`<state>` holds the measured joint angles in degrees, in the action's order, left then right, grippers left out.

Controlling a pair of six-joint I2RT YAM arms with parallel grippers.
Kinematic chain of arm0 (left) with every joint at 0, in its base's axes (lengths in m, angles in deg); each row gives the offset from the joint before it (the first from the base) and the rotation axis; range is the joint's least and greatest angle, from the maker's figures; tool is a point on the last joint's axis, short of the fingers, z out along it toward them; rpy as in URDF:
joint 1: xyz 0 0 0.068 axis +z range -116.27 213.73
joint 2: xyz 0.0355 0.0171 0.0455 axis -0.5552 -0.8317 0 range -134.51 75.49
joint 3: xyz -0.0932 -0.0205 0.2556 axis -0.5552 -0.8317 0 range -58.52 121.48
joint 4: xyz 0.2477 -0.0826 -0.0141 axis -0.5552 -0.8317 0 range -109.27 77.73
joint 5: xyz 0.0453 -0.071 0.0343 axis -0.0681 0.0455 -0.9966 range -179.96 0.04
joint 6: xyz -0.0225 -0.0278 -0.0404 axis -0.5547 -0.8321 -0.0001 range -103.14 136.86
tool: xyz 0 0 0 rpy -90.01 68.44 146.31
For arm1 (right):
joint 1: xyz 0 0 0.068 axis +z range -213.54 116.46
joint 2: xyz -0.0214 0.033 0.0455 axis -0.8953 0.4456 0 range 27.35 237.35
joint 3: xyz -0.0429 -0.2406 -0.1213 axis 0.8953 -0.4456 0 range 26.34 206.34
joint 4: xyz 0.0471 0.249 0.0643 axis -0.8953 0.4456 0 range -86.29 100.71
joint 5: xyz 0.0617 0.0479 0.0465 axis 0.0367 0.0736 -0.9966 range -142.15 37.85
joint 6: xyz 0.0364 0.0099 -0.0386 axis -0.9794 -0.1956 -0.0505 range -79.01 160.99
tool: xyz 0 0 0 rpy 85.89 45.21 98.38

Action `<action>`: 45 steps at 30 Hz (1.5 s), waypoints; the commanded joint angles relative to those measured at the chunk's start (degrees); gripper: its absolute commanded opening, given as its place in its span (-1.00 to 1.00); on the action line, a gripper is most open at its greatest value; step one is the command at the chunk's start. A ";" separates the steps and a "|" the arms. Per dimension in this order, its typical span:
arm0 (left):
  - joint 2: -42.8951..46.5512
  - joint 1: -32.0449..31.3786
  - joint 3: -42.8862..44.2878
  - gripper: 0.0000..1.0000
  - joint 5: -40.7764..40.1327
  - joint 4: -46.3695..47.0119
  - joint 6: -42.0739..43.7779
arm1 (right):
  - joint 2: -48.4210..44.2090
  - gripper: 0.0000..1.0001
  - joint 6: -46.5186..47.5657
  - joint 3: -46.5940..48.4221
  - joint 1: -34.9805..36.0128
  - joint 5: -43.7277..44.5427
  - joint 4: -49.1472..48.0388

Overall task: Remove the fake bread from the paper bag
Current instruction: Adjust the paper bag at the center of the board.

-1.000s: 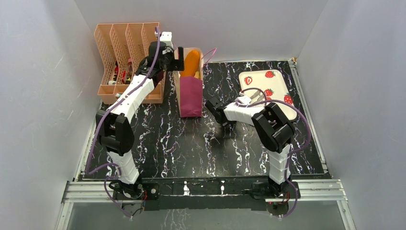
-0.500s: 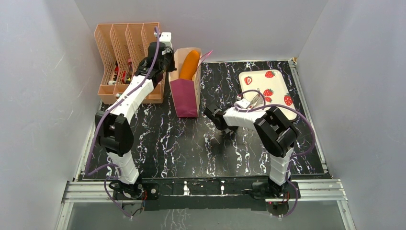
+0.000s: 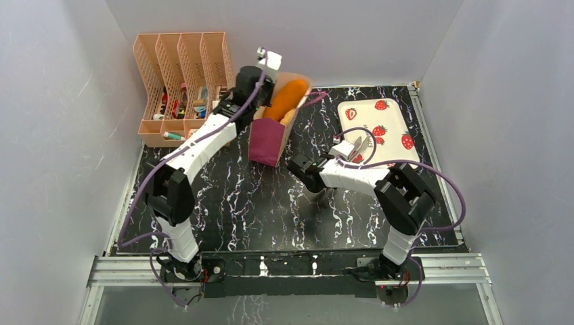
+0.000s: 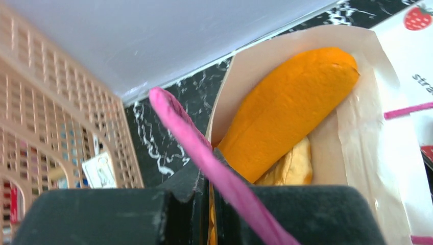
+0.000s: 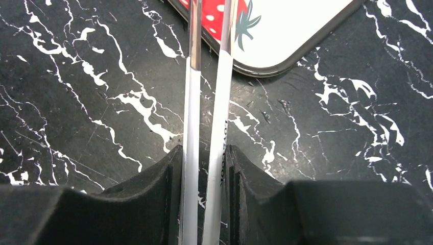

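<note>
The paper bag (image 3: 269, 139), tan above and maroon below, leans to the right at the back of the table. A long orange fake bread (image 3: 287, 97) pokes out of its mouth, with a paler yellow piece (image 4: 294, 163) under it. My left gripper (image 3: 260, 87) is shut on the bag's near rim, and a pink string handle (image 4: 203, 147) crosses in front of its fingers (image 4: 184, 189). My right gripper (image 5: 207, 153) sits low over the table, right of the bag, shut on white-handled tongs (image 5: 222, 102) whose metal tips reach the tray.
A peach file rack (image 3: 181, 68) holding small items stands at the back left, close to the left arm. A white strawberry-print tray (image 3: 386, 125) lies at the back right. Grey walls enclose the black marbled table (image 3: 271, 210).
My left gripper has shut on the bag's rim and swung right, tipping the bag over toward the right. The right arm with the tongs has shifted slightly higher.
</note>
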<state>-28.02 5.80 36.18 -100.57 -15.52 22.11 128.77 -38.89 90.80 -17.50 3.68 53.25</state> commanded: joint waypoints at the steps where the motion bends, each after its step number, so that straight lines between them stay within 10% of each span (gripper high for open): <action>1: 2.19 -5.90 -1.04 -1.00 -2.79 8.34 13.39 | -6.16 -1.00 1.10 -2.05 0.45 3.99 0.11; 14: 6.93 -15.87 -14.54 -1.00 -6.95 13.89 19.97 | -16.90 -1.00 -0.39 -9.77 1.37 0.32 1.11; 45: 14.50 -21.91 -30.75 -1.00 -17.74 19.61 -12.96 | -31.26 -1.00 -7.23 -5.70 1.55 4.44 16.31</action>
<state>-13.64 -16.08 5.54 -112.94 6.17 11.95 98.96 -46.71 81.29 -16.28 2.85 68.48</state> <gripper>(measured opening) 0.027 0.301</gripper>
